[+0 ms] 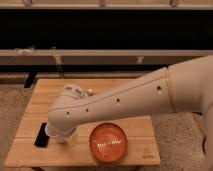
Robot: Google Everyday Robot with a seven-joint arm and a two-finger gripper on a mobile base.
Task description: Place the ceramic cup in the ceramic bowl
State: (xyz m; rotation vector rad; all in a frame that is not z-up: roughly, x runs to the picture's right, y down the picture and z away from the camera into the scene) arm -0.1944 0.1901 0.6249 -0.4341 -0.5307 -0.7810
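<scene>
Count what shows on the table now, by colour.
Orange-red: 1, the ceramic bowl.
Black: 1, a flat object.
White: 1, the ceramic cup, partly hidden.
Total: at least 3; the arm covers much of the rest.
The gripper is over the table's front left, beside the flat object.
</scene>
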